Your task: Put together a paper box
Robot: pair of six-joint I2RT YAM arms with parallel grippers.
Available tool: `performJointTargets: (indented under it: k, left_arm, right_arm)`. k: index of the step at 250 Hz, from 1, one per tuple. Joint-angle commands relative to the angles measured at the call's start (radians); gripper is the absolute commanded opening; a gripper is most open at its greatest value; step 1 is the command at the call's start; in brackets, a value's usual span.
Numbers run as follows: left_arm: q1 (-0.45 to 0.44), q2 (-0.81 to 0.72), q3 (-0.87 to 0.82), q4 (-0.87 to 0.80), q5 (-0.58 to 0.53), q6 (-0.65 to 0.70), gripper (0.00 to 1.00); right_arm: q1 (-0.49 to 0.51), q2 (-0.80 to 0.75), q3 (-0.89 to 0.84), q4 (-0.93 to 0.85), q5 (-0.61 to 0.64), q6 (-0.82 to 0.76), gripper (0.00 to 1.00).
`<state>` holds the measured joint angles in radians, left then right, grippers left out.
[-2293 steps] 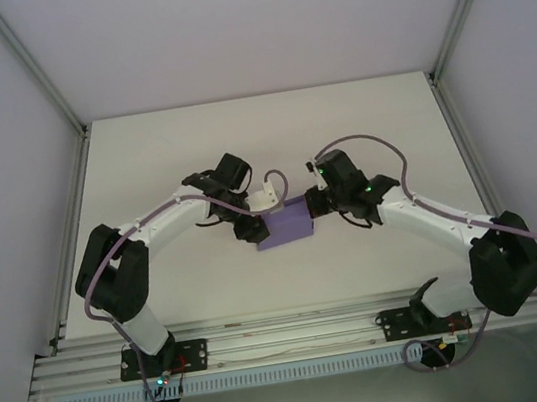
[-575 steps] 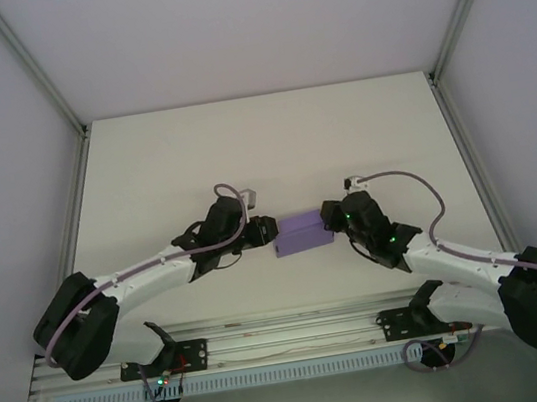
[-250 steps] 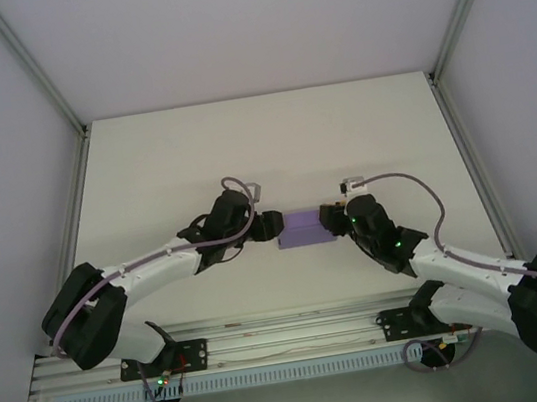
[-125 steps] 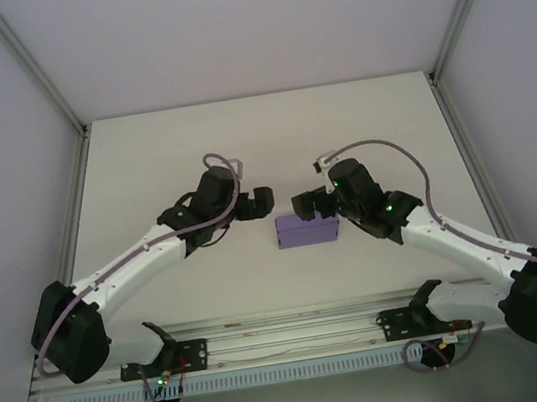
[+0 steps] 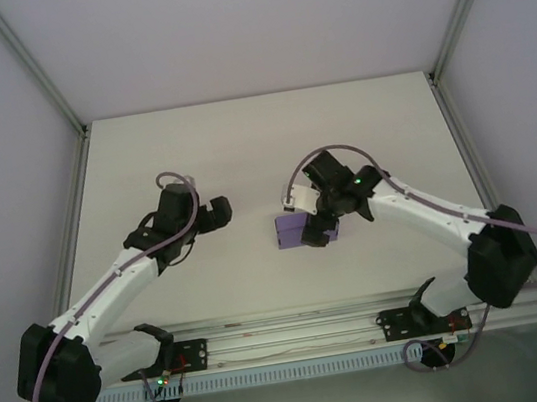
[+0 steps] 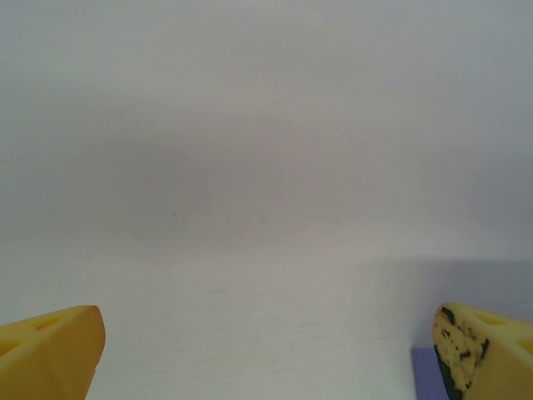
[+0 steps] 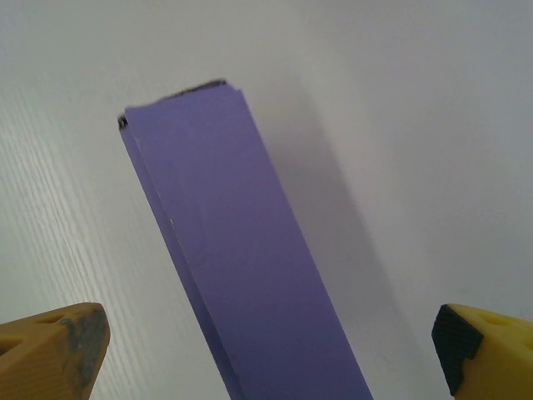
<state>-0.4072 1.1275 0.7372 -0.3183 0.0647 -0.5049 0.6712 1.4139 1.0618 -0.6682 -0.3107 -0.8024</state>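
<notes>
Lying closed on table [image 5: 240,145], paper box [image 7: 233,233] released by both grippers within last second. Left gripper [image 5: 218,212] drawn back leftward, fingers spread, nothing held. Right gripper [image 7: 266,354] swung over box, fingers spread either side, untouching. Assembly judged near complete.

no readable text, no labels, brands, numbers or signs

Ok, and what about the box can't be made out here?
Top view: right part of the paper box is hidden under the right gripper; contact cannot be told.
Right wrist view: its near end is cut off by the bottom edge.
Left wrist view: a purple sliver at the bottom edge, too little to judge.
</notes>
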Motion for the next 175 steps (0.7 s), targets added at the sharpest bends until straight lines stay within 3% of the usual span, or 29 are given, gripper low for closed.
performJointTargets:
  k: [1,104,153,175]
  left_arm:
    - [0.016,-0.039,-0.035,-0.023,-0.020,-0.026,1.00]
    - [0.030,-0.080,-0.067,-0.044,-0.036,-0.033,1.00]
    - [0.031,-0.105,-0.088,-0.047,-0.045,-0.041,1.00]
    - [0.031,-0.112,-0.095,-0.048,-0.048,-0.042,1.00]
  right_arm:
    - [0.006,0.060,0.042,-0.112,0.043,-0.102,0.99]
    - [0.042,0.237,0.095,-0.053,0.205,-0.080,0.79]
    - [0.107,0.287,0.082,0.118,0.458,-0.041,0.57]
    - [0.134,0.314,0.078,0.199,0.560,-0.055,0.57]
